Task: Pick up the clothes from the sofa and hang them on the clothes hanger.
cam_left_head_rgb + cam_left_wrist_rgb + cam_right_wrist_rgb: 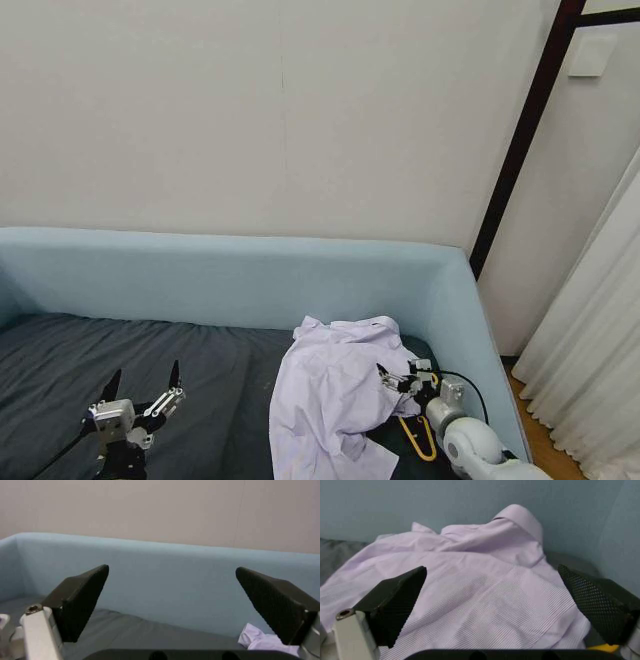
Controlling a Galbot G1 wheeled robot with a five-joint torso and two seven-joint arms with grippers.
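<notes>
We see the sofa (230, 280) with the lilac shirt (330, 390) crumpled on its seat, straight ahead of our right gripper (405, 378), whose fingers are spread wide at the shirt's edge. Our left gripper (145, 388), equally wide and holding nothing, hovers well apart from the shirt. A yellow hanger (420, 438) lies just beside the right gripper.

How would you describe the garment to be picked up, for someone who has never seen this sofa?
Find the pale blue sofa with a dark grey seat and go to its end on the robot's right. There a crumpled lilac pinstriped shirt lies in the corner, before the open right gripper. It is the sole garment, with a yellow loop-shaped object at its edge.
</notes>
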